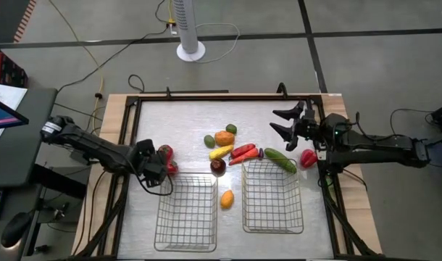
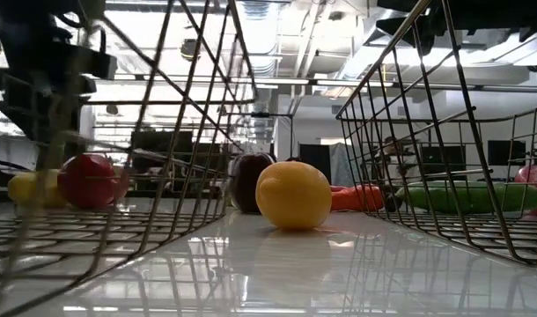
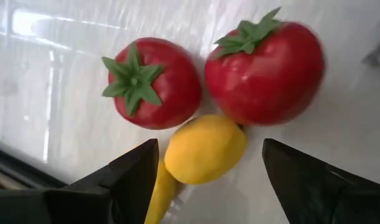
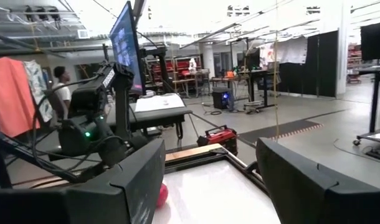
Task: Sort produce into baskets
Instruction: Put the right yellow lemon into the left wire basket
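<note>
A: Produce status? Why is the left gripper (image 3: 205, 180) low beside the left basket (image 1: 186, 214)?

B: Jaws spread, empty, straddling the yellow piece (image 3: 205, 149) touching two tomatoes (image 3: 154, 82), ready to pinch.

A: Right gripper (image 1: 286, 122)?

B: Open, empty, waiting beyond that basket.

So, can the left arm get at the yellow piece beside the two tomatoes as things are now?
Probably yes. The left pincer is open right over the yellow piece, one finger on each side, nothing between. The two tomatoes press close, so they may get nudged.
</note>
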Robot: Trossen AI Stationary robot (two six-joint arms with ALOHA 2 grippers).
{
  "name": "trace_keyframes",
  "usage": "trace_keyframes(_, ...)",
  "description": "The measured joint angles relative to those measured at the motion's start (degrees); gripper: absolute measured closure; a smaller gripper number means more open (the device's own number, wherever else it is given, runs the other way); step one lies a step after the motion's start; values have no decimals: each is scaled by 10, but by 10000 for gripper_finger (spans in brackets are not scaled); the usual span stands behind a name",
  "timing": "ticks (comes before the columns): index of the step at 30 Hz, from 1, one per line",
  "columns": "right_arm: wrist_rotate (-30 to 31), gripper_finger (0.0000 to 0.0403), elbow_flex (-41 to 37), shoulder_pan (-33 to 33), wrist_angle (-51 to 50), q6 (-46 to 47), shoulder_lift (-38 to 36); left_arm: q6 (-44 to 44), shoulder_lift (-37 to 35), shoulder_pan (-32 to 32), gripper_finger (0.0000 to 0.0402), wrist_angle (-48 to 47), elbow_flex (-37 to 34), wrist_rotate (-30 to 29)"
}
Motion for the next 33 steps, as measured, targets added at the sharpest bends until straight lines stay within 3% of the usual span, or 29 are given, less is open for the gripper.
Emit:
trace_keyframes(12,-18,122,0,0,-3,8,0,63,89,41,126,10,0,15)
trace_keyframes(20,-18,122,0,0,-6,8,0,67,77,41,126,7,-7,28)
trace_keyframes(24,-19,122,0,0,-6,8,0,53,77,43,126,53,-46,76)
trace_keyframes(27,-19,122,0,0,-6,8,0,16,76,42,126,66,-53,48)
trace_keyframes(30,-19,122,0,0,-5,8,0,-89,76,43,126,67,-47,1)
trace_keyframes(33,-19,122,0,0,-4,8,0,-156,76,43,128,68,-38,-2)
